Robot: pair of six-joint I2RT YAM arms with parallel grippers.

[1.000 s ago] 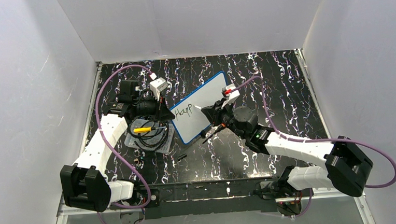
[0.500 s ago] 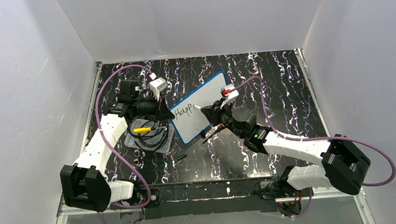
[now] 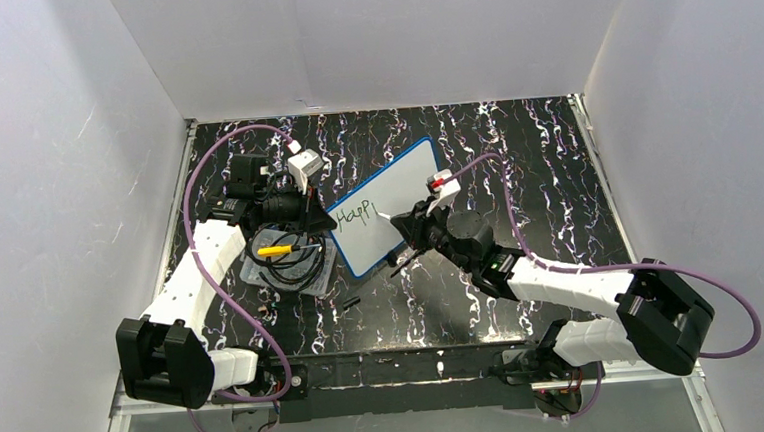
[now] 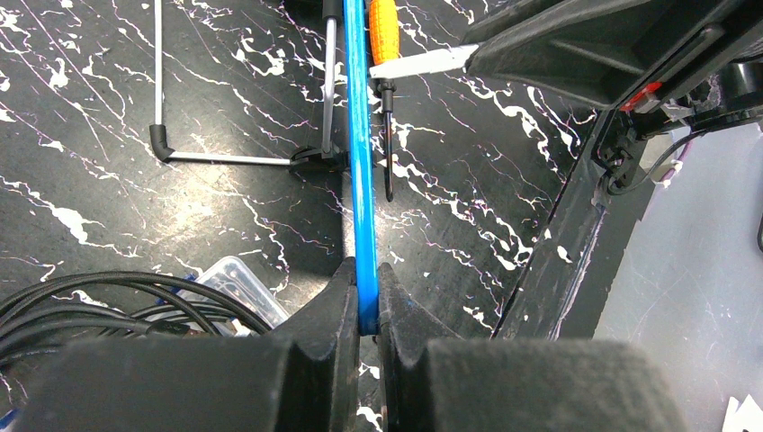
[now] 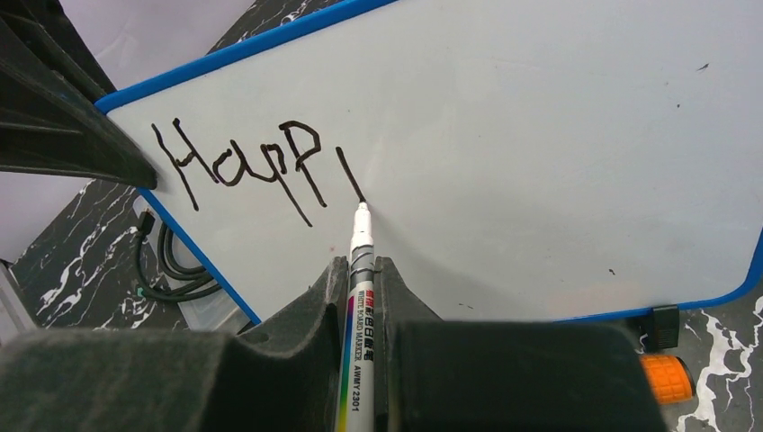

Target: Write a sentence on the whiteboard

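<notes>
The whiteboard (image 3: 397,195), white with a thin blue rim, stands tilted at the table's middle. My left gripper (image 3: 316,218) is shut on its left edge; the left wrist view shows the blue rim (image 4: 360,180) edge-on, pinched between my fingers (image 4: 364,306). My right gripper (image 3: 409,226) is shut on a white marker (image 5: 358,297). Its tip touches the board (image 5: 558,162) at the foot of a short stroke. The sentence (image 5: 261,166) reads "Happ" plus that stroke; it shows small in the top view (image 3: 358,214).
A clear plastic tray (image 3: 286,262) with black cable and a yellow item lies left of the board. A small black piece (image 3: 349,303) lies on the marbled table. An orange part (image 5: 668,378) and a wire stand (image 4: 225,159) sit by the board's foot.
A short new stroke has appeared after "Happ". My right gripper has drawn the marker slightly down and toward me. The left gripper and board have stayed still.
</notes>
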